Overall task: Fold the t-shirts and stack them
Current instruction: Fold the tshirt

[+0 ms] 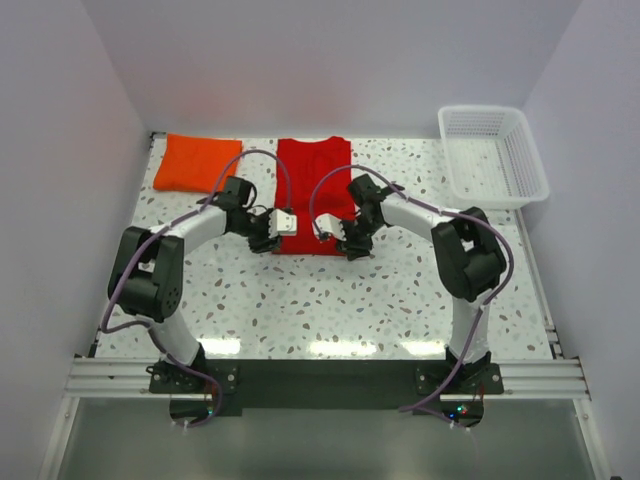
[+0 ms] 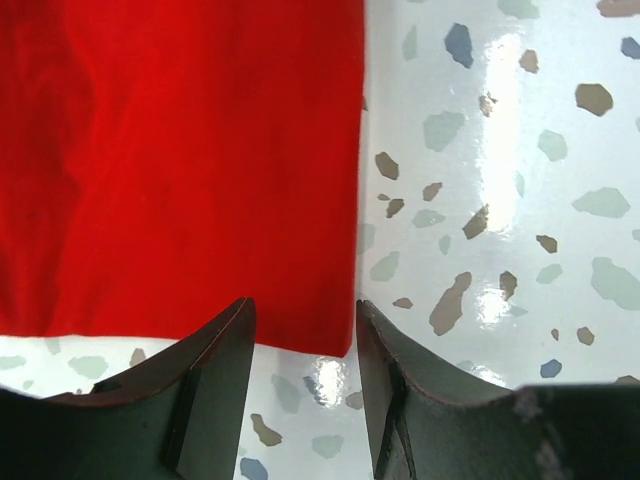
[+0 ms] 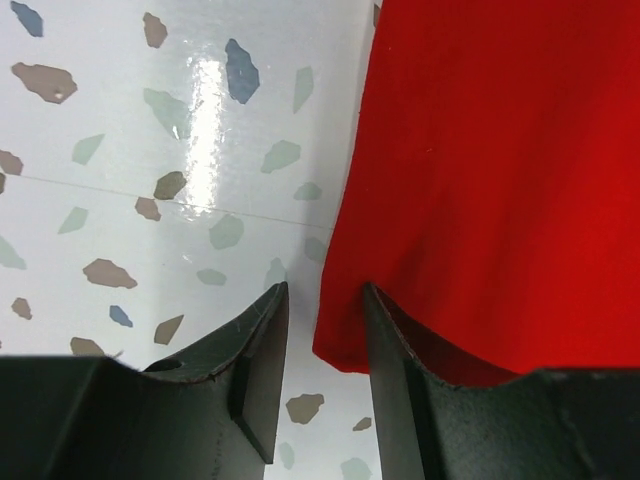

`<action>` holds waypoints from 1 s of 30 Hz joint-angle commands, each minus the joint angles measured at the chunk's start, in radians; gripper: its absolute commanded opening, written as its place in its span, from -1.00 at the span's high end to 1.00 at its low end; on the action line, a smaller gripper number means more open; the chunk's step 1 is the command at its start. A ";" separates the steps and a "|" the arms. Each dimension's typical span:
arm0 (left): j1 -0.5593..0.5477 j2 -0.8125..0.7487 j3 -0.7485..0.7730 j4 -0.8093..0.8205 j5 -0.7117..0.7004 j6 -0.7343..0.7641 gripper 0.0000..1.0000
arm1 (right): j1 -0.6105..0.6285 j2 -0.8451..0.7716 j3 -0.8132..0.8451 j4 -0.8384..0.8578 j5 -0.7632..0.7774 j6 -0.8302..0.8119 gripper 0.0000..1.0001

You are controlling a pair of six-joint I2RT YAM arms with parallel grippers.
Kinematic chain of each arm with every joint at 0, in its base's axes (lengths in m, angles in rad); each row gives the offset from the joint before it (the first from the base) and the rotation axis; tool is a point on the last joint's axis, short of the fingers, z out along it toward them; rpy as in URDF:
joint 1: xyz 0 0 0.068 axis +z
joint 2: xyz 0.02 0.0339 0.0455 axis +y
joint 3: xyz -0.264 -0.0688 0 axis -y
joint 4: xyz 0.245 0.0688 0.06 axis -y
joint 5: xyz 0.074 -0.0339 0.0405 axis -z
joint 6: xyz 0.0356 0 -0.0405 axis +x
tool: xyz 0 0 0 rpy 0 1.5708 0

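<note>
Left tool (image 2: 305, 312) at red shirt (image 2: 180, 160), orange shirt (image 1: 197, 161) beyond

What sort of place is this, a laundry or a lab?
Probably a robotics test cell: a left arm and right arm bolted to a speckled table boxed in by bare white walls, with a red shirt, an orange shirt and a white basket set out.

A white terrazzo table (image 1: 350, 300), flecked grey and brown, lies under the fingers (image 2: 215, 380), with glossy light glare just beside them. Plain pale lilac walls (image 1: 330, 60) rise beyond, enclosing three sides.
</note>
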 commanded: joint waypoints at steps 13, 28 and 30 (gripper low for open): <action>-0.044 0.084 -0.011 -0.058 -0.052 0.129 0.03 | 0.004 0.029 -0.061 0.099 0.103 -0.034 0.62; -0.006 0.005 0.116 -0.098 -0.012 0.018 1.00 | -0.027 -0.045 0.116 -0.008 0.087 0.145 1.00; 0.005 0.000 0.153 -0.112 -0.004 -0.003 1.00 | -0.051 -0.046 0.165 -0.045 0.071 0.142 1.00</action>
